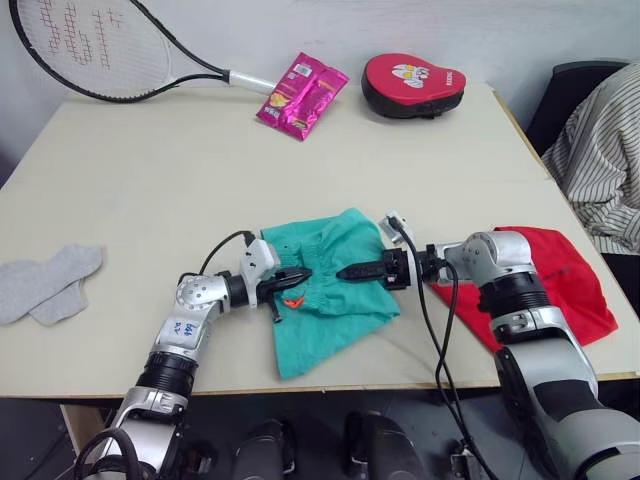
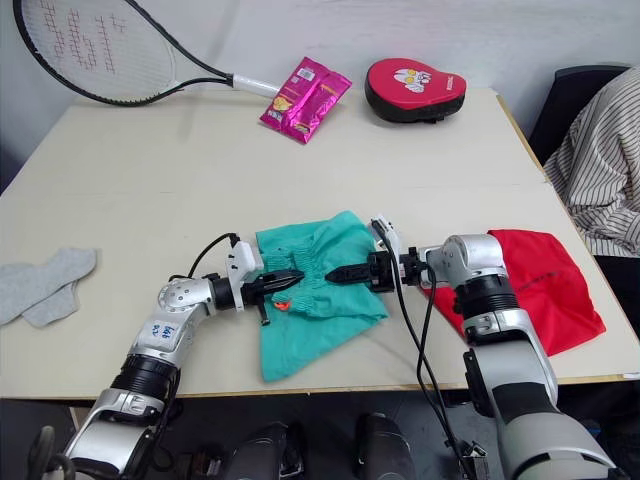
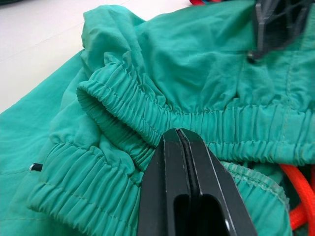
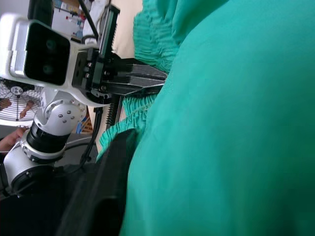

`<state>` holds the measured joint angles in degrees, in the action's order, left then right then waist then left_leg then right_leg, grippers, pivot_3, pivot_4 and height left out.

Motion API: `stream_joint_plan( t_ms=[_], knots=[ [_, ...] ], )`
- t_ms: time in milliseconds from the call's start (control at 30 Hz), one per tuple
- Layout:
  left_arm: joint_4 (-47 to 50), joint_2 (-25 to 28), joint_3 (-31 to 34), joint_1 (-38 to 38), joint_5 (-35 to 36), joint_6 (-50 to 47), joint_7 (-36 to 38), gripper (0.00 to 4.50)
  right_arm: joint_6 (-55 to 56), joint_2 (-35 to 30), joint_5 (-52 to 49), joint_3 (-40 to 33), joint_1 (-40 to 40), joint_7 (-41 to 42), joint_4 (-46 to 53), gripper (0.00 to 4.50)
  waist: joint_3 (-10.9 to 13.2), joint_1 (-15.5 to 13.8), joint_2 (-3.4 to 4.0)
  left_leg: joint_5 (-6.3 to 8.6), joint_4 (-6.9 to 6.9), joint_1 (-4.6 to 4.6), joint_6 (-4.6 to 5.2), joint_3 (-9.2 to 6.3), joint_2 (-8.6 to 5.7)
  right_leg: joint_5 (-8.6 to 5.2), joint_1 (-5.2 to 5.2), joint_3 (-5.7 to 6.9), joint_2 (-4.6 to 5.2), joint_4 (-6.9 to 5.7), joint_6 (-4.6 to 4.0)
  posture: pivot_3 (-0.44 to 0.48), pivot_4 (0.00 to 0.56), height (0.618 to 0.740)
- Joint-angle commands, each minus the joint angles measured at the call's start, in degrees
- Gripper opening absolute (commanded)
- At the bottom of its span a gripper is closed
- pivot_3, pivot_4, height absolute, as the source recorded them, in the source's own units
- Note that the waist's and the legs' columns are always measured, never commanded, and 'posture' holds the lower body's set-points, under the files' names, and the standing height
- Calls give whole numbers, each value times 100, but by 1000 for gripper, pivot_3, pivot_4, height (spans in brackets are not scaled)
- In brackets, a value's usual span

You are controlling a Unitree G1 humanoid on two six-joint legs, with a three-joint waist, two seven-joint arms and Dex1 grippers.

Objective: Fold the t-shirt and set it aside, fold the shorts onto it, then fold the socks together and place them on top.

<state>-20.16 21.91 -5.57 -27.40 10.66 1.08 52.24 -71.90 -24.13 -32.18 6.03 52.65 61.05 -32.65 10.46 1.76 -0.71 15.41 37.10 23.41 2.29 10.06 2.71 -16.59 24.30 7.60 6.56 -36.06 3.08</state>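
Left pincer point(image 1: 303, 274) is squeezed right together at the gathered waistband of the shorts point(image 1: 330, 290); looks like it has a pinch of the elastic, though the fingertips are buried in the folds. Right pincer point(image 1: 348, 271) comes in from the other side at the same waistband, but cloth covers its tips, so I can't tell how far apart its fingers are or whether it's got hold of anything.

The shorts sit bunched at the near edge of the bench point(image 1: 200, 180), with the red t-shirt point(image 1: 565, 275) already folded just beside them on the robot's right, partly under the right arm. The grey socks point(image 1: 45, 283) lie well apart on the left, untouched. Farther back there's a racket point(image 1: 100, 45), a pink snack packet point(image 1: 303, 94) and a red mitt point(image 1: 412, 84).

My take: get the right grip firm on the waistband, let go with the left, then lift so the orange drawstring tip point(image 1: 292, 299) doesn't flop out, and carry it over to the t-shirt squarely.
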Motion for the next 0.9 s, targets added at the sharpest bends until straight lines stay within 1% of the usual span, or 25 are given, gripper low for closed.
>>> stream_joint_plan(
  t_ms=[33,67,100,133,233,300,333,367,433,467,567,667,733,767,800,867,900],
  knots=[
    [88,-31,55,38,11,128,-37,0,-112,-410,-168,-87,-151,201,752,798,0,-3,0,0,0,3,0,0,0,0,2,0,0,0,0,0,150,740],
    [129,-100,141,-2,111,102,-110,0,-133,-587,-210,22,-218,364,1011,417,0,-14,0,0,-1,5,0,0,0,0,5,0,0,0,0,0,150,740],
    [208,-203,281,-53,298,51,-186,0,-110,-818,-284,132,-310,611,1348,147,0,-21,0,1,0,8,1,0,0,0,8,0,0,0,0,0,150,740],
    [307,-290,405,-87,498,-10,-205,0,-172,-1011,-400,139,-363,771,1611,25,2,-34,2,0,1,16,2,-1,-1,1,13,1,0,0,1,0,150,740],
    [815,-354,572,-6,1031,-267,85,0,-484,-1626,-888,-262,-417,1111,2225,25,3,-23,2,2,10,41,10,-5,-2,6,27,3,1,6,11,0,150,740],
    [1295,-362,689,145,1479,-593,228,0,-490,-2264,-1041,-391,-542,1374,2698,25,3,-19,2,2,12,45,11,-5,-1,7,29,5,0,9,13,0,150,740],
    [1506,-371,750,207,1675,-780,219,373,-410,-2567,-1082,-431,-634,1504,2915,0,3,-21,3,2,12,46,11,-5,-2,8,28,5,0,10,13,0,150,740],
    [1750,-351,790,275,1923,-1037,250,570,-374,-2916,-1136,-492,-705,1662,3075,0,3,-24,3,2,9,43,11,-7,-1,7,25,7,0,16,13,0,150,740],
    [2140,-287,816,377,2192,-1321,299,1093,-254,-3543,-1192,-648,-817,1926,3237,0,5,-27,1,4,8,44,11,-7,-1,7,25,7,-1,18,13,0,150,740],
    [2305,-270,836,407,2271,-1363,312,1467,-129,-3907,-1149,-694,-881,2092,3254,0,8,-30,1,4,8,43,11,-8,-1,7,24,7,-2,20,14,0,150,740],
    [2585,-301,921,346,2384,-1388,200,2376,395,-4716,-868,-811,-1049,2423,2946,0,10,-32,-1,6,14,42,15,-7,-3,9,21,5,-2,20,16,0,150,740],
    [2644,-269,900,243,2395,-1430,209,3252,1297,-5350,-369,-740,-1433,2795,2404,0,10,-34,-1,13,12,37,14,-6,-3,10,17,4,-4,23,18,0,150,740],
    [2580,-213,847,175,2367,-1489,279,3874,2079,-5509,76,-659,-1605,2985,1497,0,10,-34,-1,7,11,34,7,-4,-3,10,15,2,-6,24,18,0,150,740],
    [2556,-194,839,160,2356,-1498,306,4173,2334,-5527,211,-634,-1642,3065,1208,0,10,-32,-1,2,12,33,6,0,-3,10,15,0,-9,25,18,0,150,740],
    [2563,-158,820,152,2346,-1543,335,4478,2816,-5558,565,-455,-1703,3101,847,0,10,-29,-1,1,12,33,7,5,-4,10,16,-2,-10,25,19,0,150,740],
    [2638,-76,812,158,2351,-1630,371,4478,3676,-5522,1267,-69,-1654,3085,153,0,10,-23,-1,1,12,32,6,10,-2,10,18,-6,-14,25,19,0,150,740],
    [2687,-25,821,166,2366,-1681,363,4478,4088,-5413,1582,75,-1508,2972,-299,0,11,-20,0,-1,12,32,3,13,-1,10,20,-6,-16,24,19,0,150,740]
  ],
)
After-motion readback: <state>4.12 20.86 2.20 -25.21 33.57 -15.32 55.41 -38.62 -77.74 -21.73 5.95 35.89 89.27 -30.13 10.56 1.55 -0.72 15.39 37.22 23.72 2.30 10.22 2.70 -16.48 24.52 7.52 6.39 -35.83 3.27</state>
